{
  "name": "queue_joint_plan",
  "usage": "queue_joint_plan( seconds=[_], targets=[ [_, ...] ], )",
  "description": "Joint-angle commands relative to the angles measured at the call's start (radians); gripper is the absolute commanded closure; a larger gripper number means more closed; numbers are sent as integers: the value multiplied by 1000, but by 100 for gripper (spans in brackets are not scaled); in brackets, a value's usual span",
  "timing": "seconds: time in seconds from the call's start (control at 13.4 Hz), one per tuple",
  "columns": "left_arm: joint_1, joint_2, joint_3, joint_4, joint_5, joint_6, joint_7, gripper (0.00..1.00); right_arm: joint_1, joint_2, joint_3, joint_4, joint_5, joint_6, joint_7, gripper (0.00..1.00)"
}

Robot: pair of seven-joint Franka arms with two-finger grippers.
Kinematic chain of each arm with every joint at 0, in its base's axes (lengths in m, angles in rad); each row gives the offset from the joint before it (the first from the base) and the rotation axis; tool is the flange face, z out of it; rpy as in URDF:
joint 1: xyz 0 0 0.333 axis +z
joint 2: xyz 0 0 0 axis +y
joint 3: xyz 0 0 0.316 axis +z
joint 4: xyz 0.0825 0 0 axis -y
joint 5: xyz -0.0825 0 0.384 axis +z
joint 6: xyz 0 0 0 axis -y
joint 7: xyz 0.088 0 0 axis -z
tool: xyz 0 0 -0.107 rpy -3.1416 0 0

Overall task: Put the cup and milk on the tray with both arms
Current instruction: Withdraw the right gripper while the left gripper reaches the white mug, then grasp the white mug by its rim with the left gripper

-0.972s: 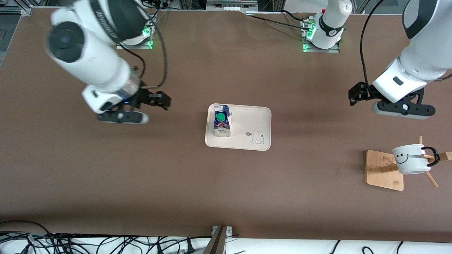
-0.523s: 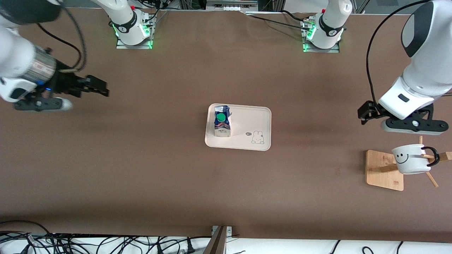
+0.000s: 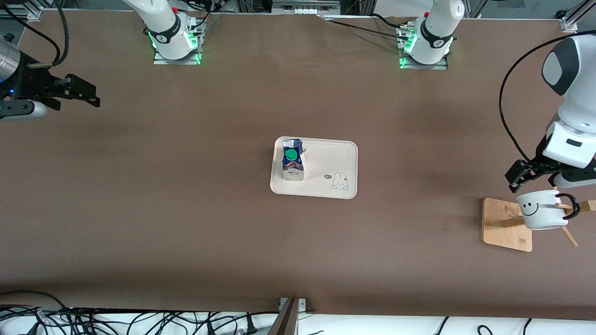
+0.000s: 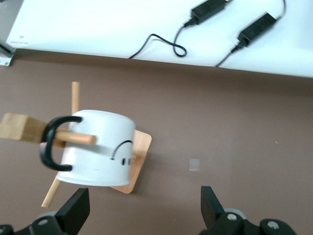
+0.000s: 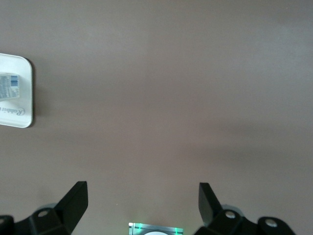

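The milk (image 3: 292,160), a blue and white carton with a green cap, stands upright on the cream tray (image 3: 333,158) at mid-table. The white smiley cup (image 3: 542,210) hangs by its black handle on a peg of a wooden rack (image 3: 505,228) at the left arm's end. My left gripper (image 3: 518,179) hovers open well above the cup, touching nothing. In the left wrist view the cup (image 4: 98,147) lies ahead of the open left gripper (image 4: 144,205). My right gripper (image 3: 86,93) hangs open and empty over bare table at the right arm's end. In its wrist view the right gripper (image 5: 142,196) faces bare table.
Both arm bases (image 3: 174,39) (image 3: 426,44) with green lights stand along the table's edge farthest from the front camera. Cables (image 3: 116,321) lie past the nearest edge. Power bricks (image 4: 254,29) rest on a white surface past the table edge near the rack.
The right arm swung away from the tray out to its end of the table. The left gripper came down toward the cup on the rack. Both stayed open.
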Motion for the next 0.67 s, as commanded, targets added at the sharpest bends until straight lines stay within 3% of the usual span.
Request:
queue_joint_plan(
  seconds=[0.0,0.22,0.6],
  targets=[
    [45,-83,-11,-180,-46,136,-54,0,30,-4,4,-2,-37,19,-1,0],
    [96,-112,-13,-376,-57,411,-48,0,32,6,2,15,-36,13,-1,0],
    [114,33,-13,-369,-61,783,-54,0,30,48,-1,75,-19,23,0,0]
  ],
)
